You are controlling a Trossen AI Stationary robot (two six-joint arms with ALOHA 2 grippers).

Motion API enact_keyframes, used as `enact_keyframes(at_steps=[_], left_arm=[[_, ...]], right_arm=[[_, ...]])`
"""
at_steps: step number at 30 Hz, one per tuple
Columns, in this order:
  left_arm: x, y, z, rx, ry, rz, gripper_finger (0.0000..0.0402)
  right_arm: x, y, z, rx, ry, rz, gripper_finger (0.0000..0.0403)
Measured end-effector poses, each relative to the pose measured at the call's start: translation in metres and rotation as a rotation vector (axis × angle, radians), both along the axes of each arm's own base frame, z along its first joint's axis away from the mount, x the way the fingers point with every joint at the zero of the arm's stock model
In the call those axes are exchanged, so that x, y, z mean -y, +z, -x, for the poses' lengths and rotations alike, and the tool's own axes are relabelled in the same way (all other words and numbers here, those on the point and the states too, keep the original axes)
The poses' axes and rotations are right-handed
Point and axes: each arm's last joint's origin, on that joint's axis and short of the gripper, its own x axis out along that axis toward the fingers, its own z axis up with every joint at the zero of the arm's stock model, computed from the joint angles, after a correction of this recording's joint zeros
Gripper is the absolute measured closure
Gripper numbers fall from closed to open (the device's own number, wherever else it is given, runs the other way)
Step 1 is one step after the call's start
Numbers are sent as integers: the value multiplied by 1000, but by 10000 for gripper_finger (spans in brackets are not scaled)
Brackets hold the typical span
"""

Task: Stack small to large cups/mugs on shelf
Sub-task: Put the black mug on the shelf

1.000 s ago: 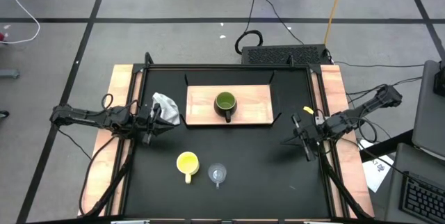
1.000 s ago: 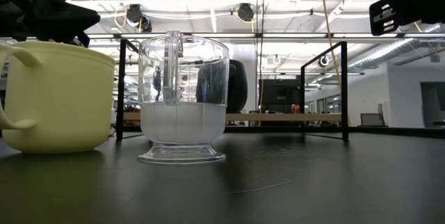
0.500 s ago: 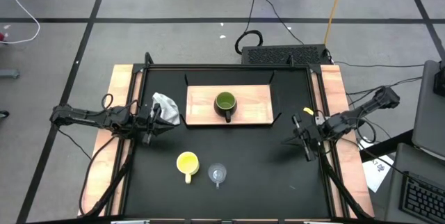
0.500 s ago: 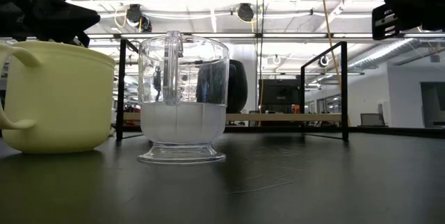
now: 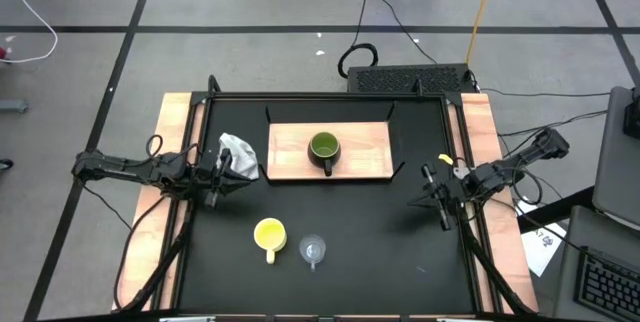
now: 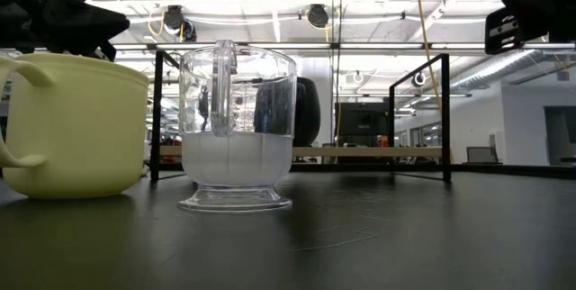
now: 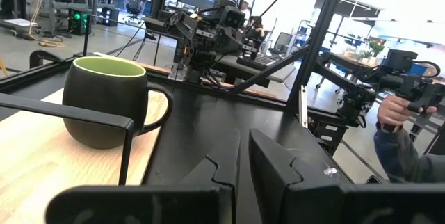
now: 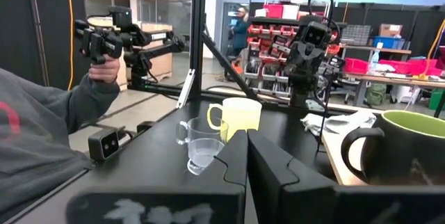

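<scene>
The olive-green mug (image 5: pixel 323 148) stands upright on the light-wood shelf (image 5: pixel 360 157) at the table's far middle; it also shows in the left wrist view (image 7: pixel 106 100). The yellow mug (image 5: pixel 269 234) and the clear glass cup (image 5: pixel 314 251) stand side by side on the black table near its front edge, and both show in the low view, yellow mug (image 6: pixel 72 123) and glass cup (image 6: pixel 236 128). My left gripper (image 5: pixel 216 176) is shut and empty at the table's left side. My right gripper (image 5: pixel 431 194) is shut and empty at the right side.
A grey-white cloth wad (image 5: pixel 238 154) lies left of the shelf, close to my left gripper. Pale wooden planks (image 5: pixel 172 152) flank the black table. A person's sleeve (image 8: pixel 42 140) and a hand holding a device (image 8: pixel 104 43) show beyond the table.
My right gripper has drifted a little toward the table's right edge, still shut. The mugs and the glass cup have stayed where they were.
</scene>
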Motion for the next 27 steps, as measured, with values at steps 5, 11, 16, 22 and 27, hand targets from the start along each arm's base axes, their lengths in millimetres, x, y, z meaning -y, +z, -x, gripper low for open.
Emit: enact_keyframes(at_steps=[5,11,16,22,27], left_arm=[[0,0,0,-1,0,0,369],[0,0,0,1,3,0,369],[-1,1,0,11,51,2,369],[-2,10,1,107,61,-49,369],[-6,22,3,184,187,-9,369]], right_arm=[[0,0,0,-3,0,2,403],[0,-1,0,-4,0,2,403],[0,-1,0,-4,0,2,403],[0,-1,0,-5,0,3,403],[0,-1,0,-10,0,7,403]])
